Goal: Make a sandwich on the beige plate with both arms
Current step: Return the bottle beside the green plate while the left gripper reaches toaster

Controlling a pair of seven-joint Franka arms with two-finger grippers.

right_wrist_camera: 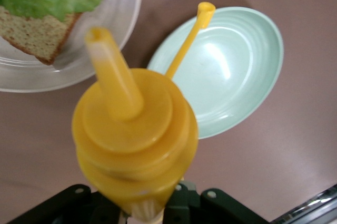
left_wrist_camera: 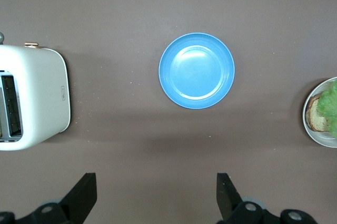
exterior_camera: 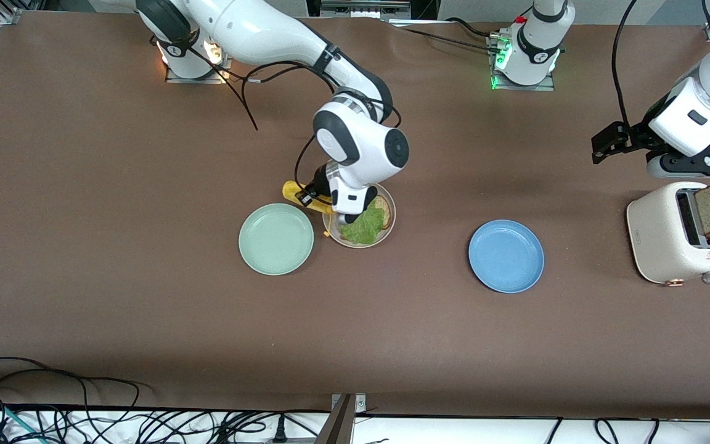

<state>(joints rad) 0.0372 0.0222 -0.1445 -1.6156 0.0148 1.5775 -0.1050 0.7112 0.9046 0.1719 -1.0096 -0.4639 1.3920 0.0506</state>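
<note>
Yellow plastic squeeze bottle (right_wrist_camera: 134, 139) is clenched in right gripper (right_wrist_camera: 142, 208) jaws, seen by wrist and front cameras; left gripper (left_wrist_camera: 155, 195) jaws are spread above the brown surface (left_wrist_camera: 131, 129).

My arms are glossy white shells broken by dark grey joint bands, the right arm (exterior_camera: 306, 46) ending in a rounded white wrist with a dark grey disc cap on its side, and the left arm (exterior_camera: 709, 92) in a white block with a small dark slot on its face. Black cables loop loosely off both, and each arm rises from a short white base on a metal plate, one base lit green, the other glowing orange. My left hand (left_wrist_camera: 155, 200) is matte black, with two flat wedge-shaped fingers on a bar with round pale screw heads.
</note>
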